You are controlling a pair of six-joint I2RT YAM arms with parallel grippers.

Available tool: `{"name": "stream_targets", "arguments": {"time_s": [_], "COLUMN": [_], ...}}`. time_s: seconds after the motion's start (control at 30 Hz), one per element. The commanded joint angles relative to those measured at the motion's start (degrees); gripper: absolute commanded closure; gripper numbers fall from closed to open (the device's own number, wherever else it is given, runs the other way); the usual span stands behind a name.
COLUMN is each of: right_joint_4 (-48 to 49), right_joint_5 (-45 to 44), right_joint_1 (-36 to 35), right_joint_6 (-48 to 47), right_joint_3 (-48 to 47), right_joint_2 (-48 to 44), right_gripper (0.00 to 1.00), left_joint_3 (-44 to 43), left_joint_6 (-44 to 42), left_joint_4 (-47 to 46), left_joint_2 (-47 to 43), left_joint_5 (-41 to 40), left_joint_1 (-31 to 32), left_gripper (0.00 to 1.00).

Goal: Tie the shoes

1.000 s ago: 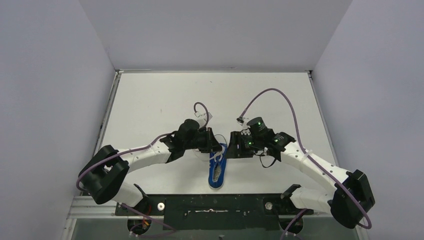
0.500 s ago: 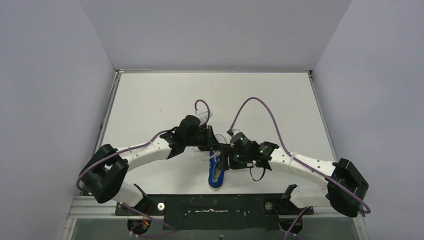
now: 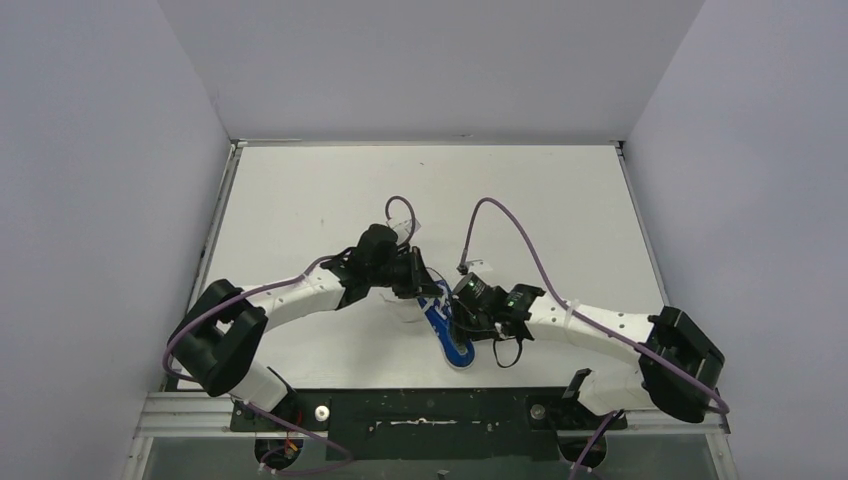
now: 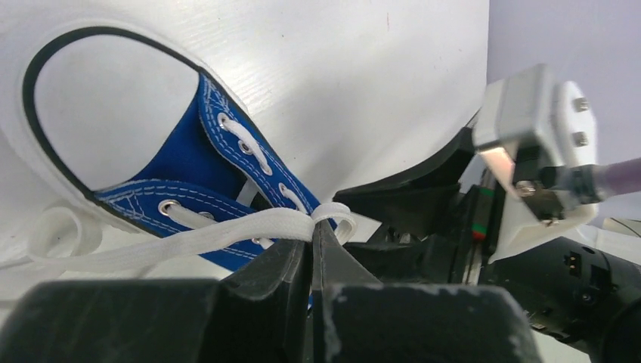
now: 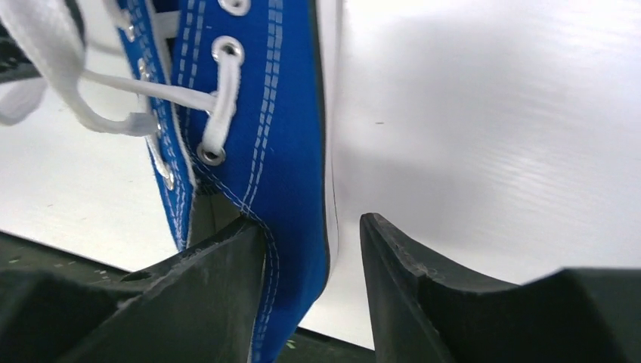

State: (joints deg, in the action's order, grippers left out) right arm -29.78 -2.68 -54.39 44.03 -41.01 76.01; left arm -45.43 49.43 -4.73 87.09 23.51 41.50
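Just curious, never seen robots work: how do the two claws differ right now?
The left gripper is shut, pinching the white lace; the right gripper is open. Left holds only lace; right straddles the side wall of the blue sneaker. Both are at the same shoe.

The blue sneaker (image 5: 287, 151) lies on the white worktop (image 5: 491, 136). One end effector (image 5: 311, 227) finger is inside the sneaker and one is outside, apart. White laces (image 5: 113, 98) cross the sneaker's holes.

No readable text, labels or numbers.
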Motion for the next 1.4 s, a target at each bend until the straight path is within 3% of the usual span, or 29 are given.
{"name": "stream_targets", "arguments": {"time_s": [0.0, 0.2, 0.27, 0.37, 0.53, 0.77, 0.97, 1.37], "right_joint_4": [-6.8, -9.4, -2.7, 15.0, 34.0, 42.2, 50.6, 65.2], "right_joint_5": [-9.5, -0.4, 4.6, 8.7, -0.4, -11.0, -14.8, -22.4], "right_joint_1": [1.2, 2.9, 1.0, -2.0, -5.7, -9.1, -9.8, -13.3], "right_joint_6": [-8.5, -13.1, -11.0, -5.8, 1.3, 5.3, 5.1, -3.1], "right_joint_3": [-3.6, -11.1, -9.6, -2.6, 3.6, 6.8, 6.4, 8.3], "right_joint_2": [-6.5, -8.6, -11.0, -13.2, -9.5, -2.6, 5.9, 12.1], "right_gripper": [0.44, 0.33, 0.33, 0.35, 0.47, 0.55, 0.56, 0.53], "left_joint_3": [-4.3, -5.3, -5.3, -5.5, -5.5, -4.4, -3.3, -5.2], "left_joint_6": [0.5, 3.1, 4.1, 5.6, 7.2, 10.0, 12.7, 6.3], "left_joint_4": [-1.2, 2.7, 2.8, 3.3, 3.0, 0.9, -2.1, 4.2], "left_joint_2": [0.0, 1.0, 2.0, 3.3, 3.5, 3.2, 3.3, 4.3], "left_joint_5": [4.0, 6.5, 7.4, 8.5, 9.6, 11.4, 12.5, 18.3], "left_joint_1": [-1.8, -3.2, -3.2, -3.3, -3.7, -5.5, -6.2, -8.6], "left_gripper": [1.00, 1.00, 1.00, 1.00, 1.00, 1.00, 1.00, 1.00]}}
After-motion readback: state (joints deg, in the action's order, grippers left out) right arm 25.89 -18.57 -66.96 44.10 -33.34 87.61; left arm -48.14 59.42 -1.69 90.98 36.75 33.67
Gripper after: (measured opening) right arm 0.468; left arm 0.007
